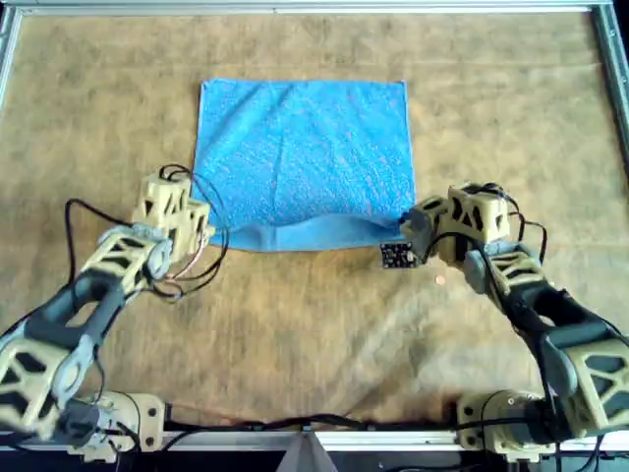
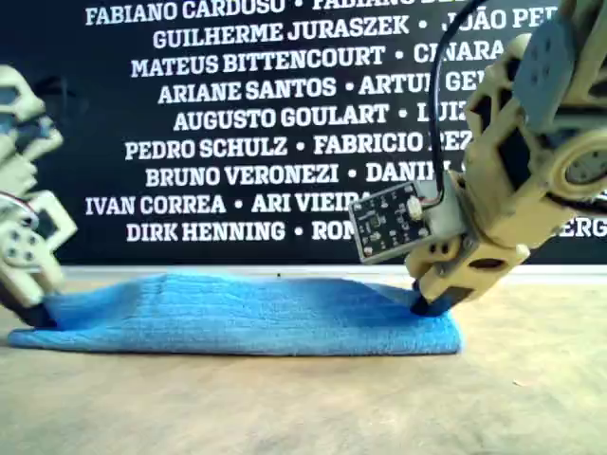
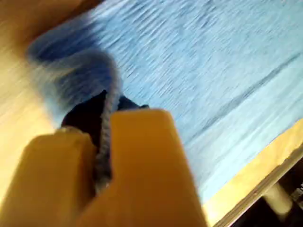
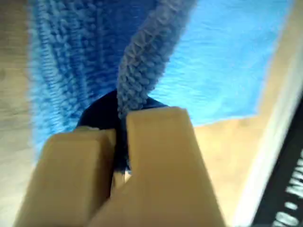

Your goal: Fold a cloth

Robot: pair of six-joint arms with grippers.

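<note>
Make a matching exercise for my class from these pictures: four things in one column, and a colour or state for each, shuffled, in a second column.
Things:
1. cloth
2. table
3. my first hand
4. back wall

Colours or states:
A. black with white names
B. light blue
C. shut on a fold of fabric
D. tan

Pairs: 1-B, 2-D, 3-C, 4-A

One cloth point(image 1: 305, 157) lies on the one desk point(image 1: 314, 334). Two arms reach onto it, each ending in one gripper: my first gripper point(image 3: 102, 142) and my second gripper point(image 4: 120, 137). One small circuit board point(image 1: 397, 256) rides on an arm.
</note>
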